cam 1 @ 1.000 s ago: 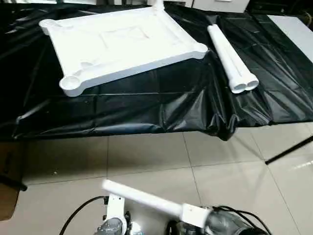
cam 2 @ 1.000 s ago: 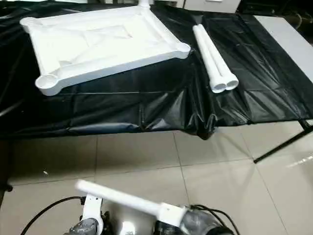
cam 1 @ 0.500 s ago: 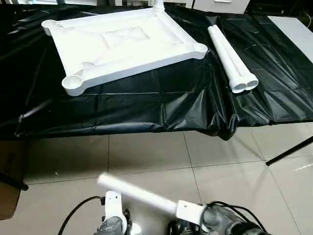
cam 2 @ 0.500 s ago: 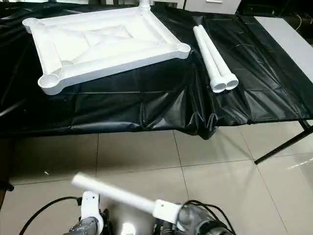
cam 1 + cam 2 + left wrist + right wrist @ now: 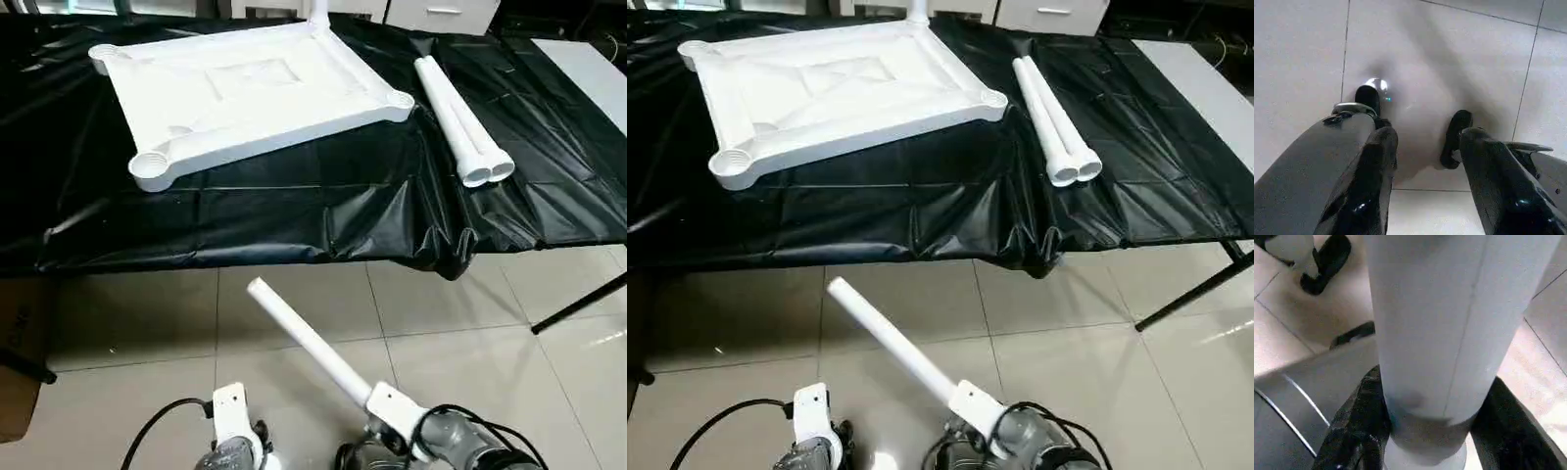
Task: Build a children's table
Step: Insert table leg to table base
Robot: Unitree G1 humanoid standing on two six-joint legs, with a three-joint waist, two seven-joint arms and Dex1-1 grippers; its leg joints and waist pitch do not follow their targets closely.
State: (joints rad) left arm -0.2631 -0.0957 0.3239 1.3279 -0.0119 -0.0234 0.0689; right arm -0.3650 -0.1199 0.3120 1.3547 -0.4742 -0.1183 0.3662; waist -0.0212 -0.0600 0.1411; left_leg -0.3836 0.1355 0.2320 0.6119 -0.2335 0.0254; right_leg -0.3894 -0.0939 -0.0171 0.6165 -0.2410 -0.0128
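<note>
So we're at the carry-a-leg-over step, I'd say. The right pincer (image 5: 1425, 431) is pinching a long white tapered tubular plastic leg (image 5: 312, 343) near its thick end, with the leg angled up and forward over the tiled floor (image 5: 294, 304), its free tip pointing towards the counter (image 5: 294, 206) with the black plastic sheet draped over it.

The white rectangular plastic tabletop (image 5: 245, 93) lies upside down on that counter, ribbed side up, round sockets at the corners. The near-left socket (image 5: 150, 168) is open and closest to the leg tip. Something white stands at the far corner; I think it's a leg already in, hard to be sure. Two more white tubular legs (image 5: 462, 132) lie side by side just right of the tabletop, touching each other.

Next move, my guess: swing the leg upright and line its end up with an empty socket, which needs a fair reach forward.

The left wrist view gives what the head views don't: the left pincer (image 5: 1422, 161) is spread with nothing in it, just floor tiles beyond. The right wrist view shows the black fingers (image 5: 1361, 426) snug on both sides of the leg.
</note>
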